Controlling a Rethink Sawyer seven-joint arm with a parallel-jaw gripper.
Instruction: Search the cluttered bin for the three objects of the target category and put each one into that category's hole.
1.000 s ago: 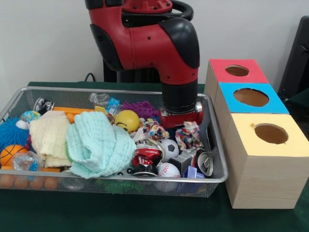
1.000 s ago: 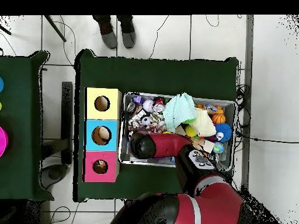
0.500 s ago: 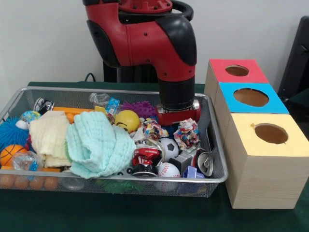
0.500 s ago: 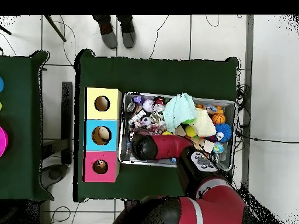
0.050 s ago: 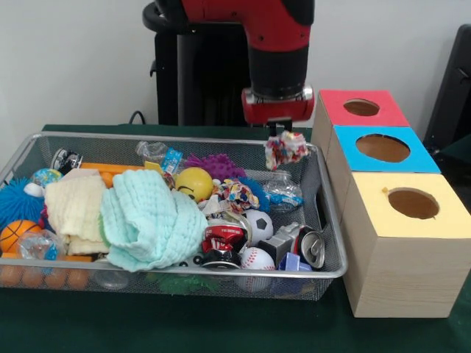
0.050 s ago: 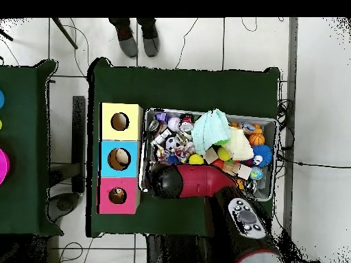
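One gripper (image 5: 281, 134) hangs above the bin's (image 5: 330, 243) far right corner, jaws clamped on a multicoloured rag toy (image 5: 285, 149) that dangles clear of the clutter. From the toy, the red box (image 5: 359, 107) lies at 3 o'clock, just beside; the blue box (image 5: 383, 148) and yellow box (image 5: 413, 203) follow toward 4 o'clock. Below the toy in the bin lie a soccer ball (image 5: 258, 226), a baseball (image 5: 257, 259), a can (image 5: 312, 248) and a mint cloth (image 5: 151, 219). Overhead, the arm (image 6: 195, 181) covers the bin's lower edge.
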